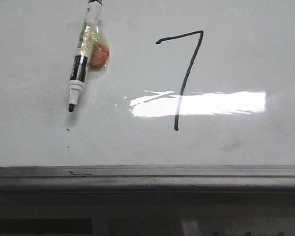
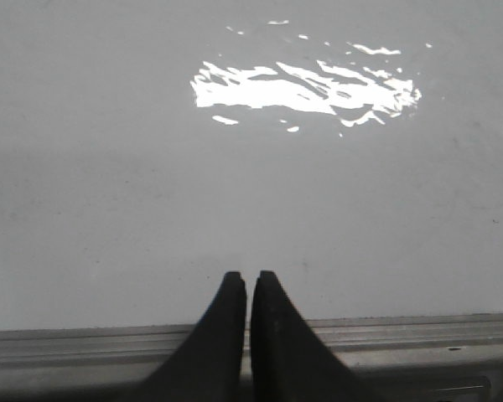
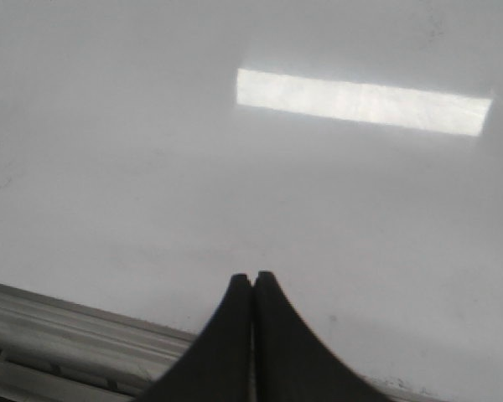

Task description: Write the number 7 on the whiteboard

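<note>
Left tool [image 2: 248, 278] and right tool [image 3: 253, 278] were both clenched, fingertips together, gripping nothing — each hovered over the whiteboard [image 1: 246, 54] near its rail. Number 7 [image 1: 183, 78] sat centre-board; marker [image 1: 82, 64] lay loose at its 9 o'clock.

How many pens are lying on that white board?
1. A single marker lies uncapped on the whiteboard, left of the number 7, its tip pointing toward the board's near edge. The wrist views show only bare board, so none seems hidden.
</note>
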You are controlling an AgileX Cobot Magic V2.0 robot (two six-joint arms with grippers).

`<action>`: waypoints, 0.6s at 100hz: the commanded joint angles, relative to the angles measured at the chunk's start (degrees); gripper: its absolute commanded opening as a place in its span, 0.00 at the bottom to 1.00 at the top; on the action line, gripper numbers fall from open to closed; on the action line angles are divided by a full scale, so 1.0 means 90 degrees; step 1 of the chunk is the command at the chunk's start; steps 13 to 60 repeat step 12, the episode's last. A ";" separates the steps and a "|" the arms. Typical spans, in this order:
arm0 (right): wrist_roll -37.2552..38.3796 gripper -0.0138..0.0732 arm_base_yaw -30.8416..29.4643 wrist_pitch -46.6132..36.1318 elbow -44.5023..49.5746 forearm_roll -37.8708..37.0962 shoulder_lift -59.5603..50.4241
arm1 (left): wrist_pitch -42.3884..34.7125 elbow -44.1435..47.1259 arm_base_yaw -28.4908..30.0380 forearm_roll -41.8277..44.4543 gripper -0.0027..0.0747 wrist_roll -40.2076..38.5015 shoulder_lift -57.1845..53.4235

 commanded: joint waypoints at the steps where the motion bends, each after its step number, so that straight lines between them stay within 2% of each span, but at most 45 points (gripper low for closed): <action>1: 0.0007 0.09 -0.0034 -0.0166 0.0091 -0.0103 0.0016 | -0.0276 0.0145 0.0010 -0.0057 0.01 -0.0053 -0.0179; 60: 0.0007 0.09 -0.0034 -0.0166 0.0091 -0.0103 0.0016 | -0.0276 0.0145 0.0010 -0.0057 0.01 -0.0053 -0.0179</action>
